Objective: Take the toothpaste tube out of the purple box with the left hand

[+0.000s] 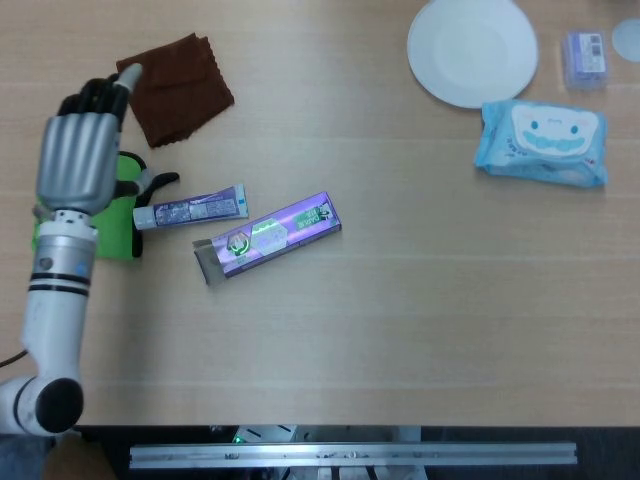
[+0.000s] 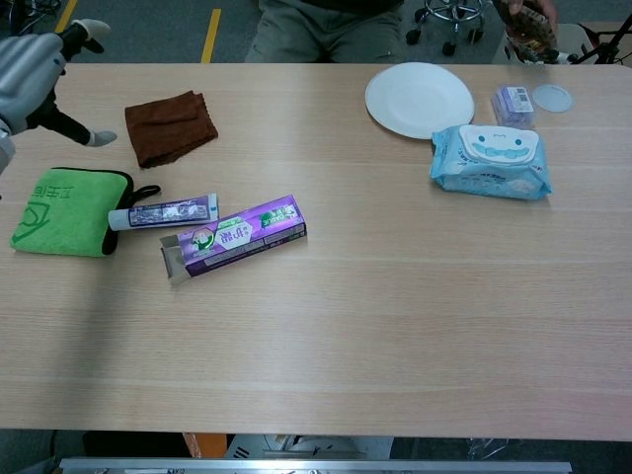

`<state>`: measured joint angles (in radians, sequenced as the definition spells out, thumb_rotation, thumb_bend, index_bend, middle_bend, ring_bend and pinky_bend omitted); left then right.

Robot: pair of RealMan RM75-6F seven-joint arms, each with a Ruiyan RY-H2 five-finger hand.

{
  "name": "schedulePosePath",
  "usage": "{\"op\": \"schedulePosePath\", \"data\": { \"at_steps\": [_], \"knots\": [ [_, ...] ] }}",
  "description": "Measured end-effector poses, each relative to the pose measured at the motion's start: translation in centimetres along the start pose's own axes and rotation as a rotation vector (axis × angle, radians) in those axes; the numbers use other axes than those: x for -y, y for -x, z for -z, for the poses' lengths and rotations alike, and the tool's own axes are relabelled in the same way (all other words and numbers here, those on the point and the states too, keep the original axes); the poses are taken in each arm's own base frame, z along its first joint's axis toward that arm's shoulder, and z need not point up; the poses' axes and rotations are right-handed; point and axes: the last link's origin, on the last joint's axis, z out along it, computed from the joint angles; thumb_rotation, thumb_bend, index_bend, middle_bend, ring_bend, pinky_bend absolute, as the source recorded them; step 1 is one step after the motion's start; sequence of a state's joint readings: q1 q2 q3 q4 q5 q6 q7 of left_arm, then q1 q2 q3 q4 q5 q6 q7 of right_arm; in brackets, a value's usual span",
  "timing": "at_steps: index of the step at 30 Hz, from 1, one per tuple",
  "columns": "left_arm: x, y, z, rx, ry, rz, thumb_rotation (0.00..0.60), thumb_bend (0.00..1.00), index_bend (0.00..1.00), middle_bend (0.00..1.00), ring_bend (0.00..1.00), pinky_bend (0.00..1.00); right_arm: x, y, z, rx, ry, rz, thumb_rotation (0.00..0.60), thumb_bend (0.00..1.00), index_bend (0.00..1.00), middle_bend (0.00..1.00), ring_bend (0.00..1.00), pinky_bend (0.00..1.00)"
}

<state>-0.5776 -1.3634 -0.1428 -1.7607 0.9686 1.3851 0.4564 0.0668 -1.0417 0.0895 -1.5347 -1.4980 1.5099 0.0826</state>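
Observation:
The toothpaste tube (image 1: 190, 209) (image 2: 163, 211) lies flat on the table, outside the purple box (image 1: 272, 234) (image 2: 237, 235), just left of it with its white cap toward the green cloth. The box lies on its side with its left end flap open. My left hand (image 1: 78, 150) (image 2: 32, 71) hovers raised at the far left, above the green cloth, fingers spread and holding nothing. It is well apart from both tube and box. My right hand shows in neither view.
A green cloth (image 1: 75, 190) (image 2: 57, 209) lies at the left edge and a brown cloth (image 1: 175, 86) (image 2: 170, 125) behind it. At the back right stand a white plate (image 1: 472, 50) (image 2: 419, 99), a blue wipes pack (image 1: 542, 142) (image 2: 489, 160) and a small purple packet (image 1: 584, 58).

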Motion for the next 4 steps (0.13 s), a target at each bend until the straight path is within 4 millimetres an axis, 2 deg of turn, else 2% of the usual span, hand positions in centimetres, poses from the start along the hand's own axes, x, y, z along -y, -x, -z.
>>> {"op": "schedulePosePath", "data": {
  "at_steps": [4],
  "knots": [
    [3.7,-1.0,2.4,-0.062,-0.033,0.012,0.6,0.15,0.11,0.2,0.15,0.25,0.1,0.0,-0.1,0.0,-0.003,0.004,0.6,0.18,0.38,0.39,0.41,0.43]
  ]
}}
